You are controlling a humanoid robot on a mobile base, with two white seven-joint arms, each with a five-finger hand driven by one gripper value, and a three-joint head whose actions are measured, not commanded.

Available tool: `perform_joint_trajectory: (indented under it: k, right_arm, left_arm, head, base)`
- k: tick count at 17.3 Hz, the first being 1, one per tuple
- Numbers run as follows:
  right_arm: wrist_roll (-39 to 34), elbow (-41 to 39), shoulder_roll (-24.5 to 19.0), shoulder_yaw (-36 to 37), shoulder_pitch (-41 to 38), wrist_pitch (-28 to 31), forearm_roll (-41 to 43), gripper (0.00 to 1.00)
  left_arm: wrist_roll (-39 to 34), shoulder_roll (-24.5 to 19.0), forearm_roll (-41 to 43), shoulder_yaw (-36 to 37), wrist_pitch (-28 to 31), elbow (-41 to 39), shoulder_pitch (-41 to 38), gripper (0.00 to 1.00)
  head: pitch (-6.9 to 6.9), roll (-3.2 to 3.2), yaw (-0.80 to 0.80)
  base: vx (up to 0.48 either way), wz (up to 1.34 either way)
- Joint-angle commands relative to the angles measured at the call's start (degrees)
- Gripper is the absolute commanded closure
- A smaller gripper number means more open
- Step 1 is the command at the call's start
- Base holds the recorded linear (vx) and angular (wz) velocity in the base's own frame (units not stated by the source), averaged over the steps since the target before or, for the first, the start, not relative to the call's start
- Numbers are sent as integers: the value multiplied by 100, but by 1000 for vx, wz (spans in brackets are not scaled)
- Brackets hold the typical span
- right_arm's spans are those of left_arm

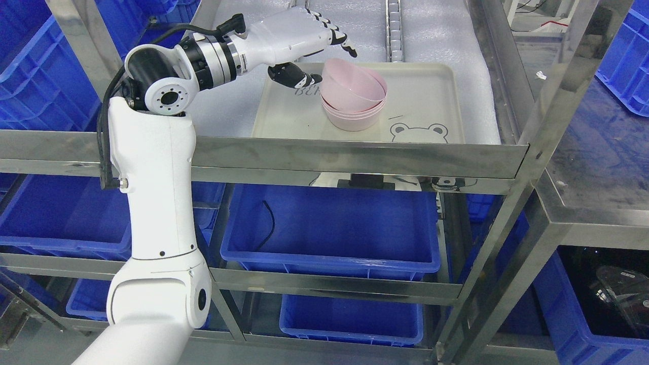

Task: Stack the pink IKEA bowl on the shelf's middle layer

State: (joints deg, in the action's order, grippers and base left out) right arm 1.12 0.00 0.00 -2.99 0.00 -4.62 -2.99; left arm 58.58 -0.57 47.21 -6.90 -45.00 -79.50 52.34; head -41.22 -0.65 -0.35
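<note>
A stack of pink bowls (pixel 355 119) stands on a cream tray (pixel 431 96) on the steel shelf layer. The top pink bowl (pixel 352 88) lies tilted in the stack, its opening facing up and to the right. My left hand (pixel 334 65) reaches in from the left over the shelf rail. Its fingers (pixel 345 43) are stretched out above the tilted bowl's far rim, and the thumb (pixel 301 77) sits at the bowl's left wall, touching or nearly so. The hand looks open, not clamped on the bowl. The right arm is out of view.
The shelf's front steel rail (pixel 355 157) runs just under the tray. Steel uprights (pixel 547 101) frame the right side. Blue bins (pixel 329 228) fill the lower layers and more blue crates (pixel 40 76) stand at the left and right. The tray's right half carries only a printed bear.
</note>
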Motion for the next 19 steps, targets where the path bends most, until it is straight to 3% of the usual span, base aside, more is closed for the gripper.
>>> perform_joint_trajectory:
  k: [1,2,6,10,15,17,19]
  right_arm:
    - [-7,-100,100,0,-27,-4,0,0]
    - [-7,-100,100,0,-27,-4,0,0]
    - [-7,-100,100,0,-27,-4,0,0]
    - [-7,-100,100,0,-18,-4,0,0]
    - [-7,-100,100,0,-18,-4,0,0]
    - [-7,-100,100,0,-18,-4,0,0]
    - [-7,-100,100,0,-27,-4,0,0]
  left_arm:
    - [4,-43,-2561,-130,0,-56,-144,41]
    - [-13,-43,-3081,246,0,-231,-354,38]
    - [-574,-43,-3192,2083,0,-1004,-1602,31]
    - [-857,-43,-3113,3053,0,-1094,-2341,31]
    - [-822,-43,-3069,3063,0,-1059,-3886,31]
    - [-822,-43,-2981,2670,0,-718,-4887,28]
    - [-831,-43,-2990,1967,0,19,-5330,24]
  head:
    - [0,0,0]
    - [0,0,0]
    - [0,0,0]
    - [0,0,0]
    - [0,0,0]
    - [0,0,0]
    - [0,0,0]
  base:
    - [0,0]
    - [0,0]
    - [0,0]
    - [0,0]
    - [-14,17]
    - [-12,68]
    - [-13,33]
